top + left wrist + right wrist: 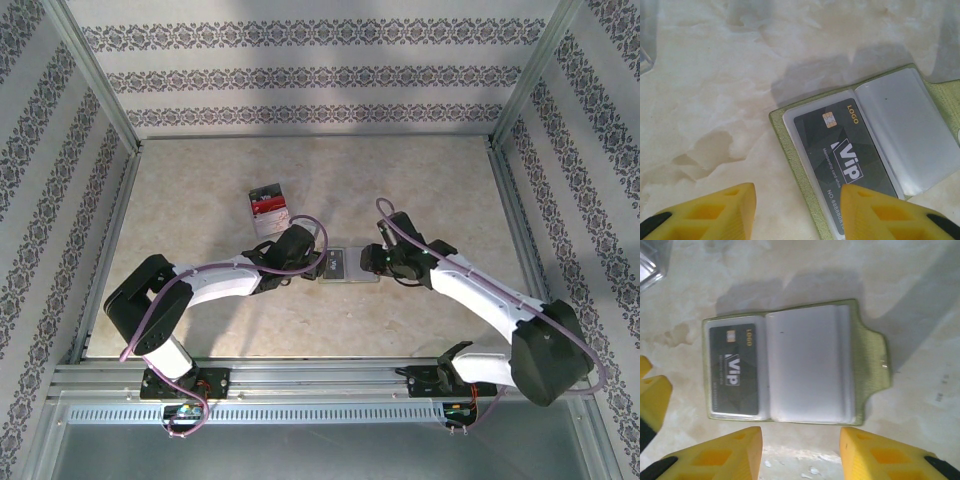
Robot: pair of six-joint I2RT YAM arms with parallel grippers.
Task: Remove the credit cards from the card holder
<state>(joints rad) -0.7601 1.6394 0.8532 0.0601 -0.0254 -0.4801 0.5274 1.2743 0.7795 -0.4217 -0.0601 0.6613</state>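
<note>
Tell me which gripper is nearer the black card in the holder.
Left. The left gripper has one finger overlapping the black card at its end; the right gripper hangs beside the empty pocket, off the card.

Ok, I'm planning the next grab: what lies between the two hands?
In the top view, the open card holder lies flat between the left hand and the right hand. A black card sits in one pocket.
</note>
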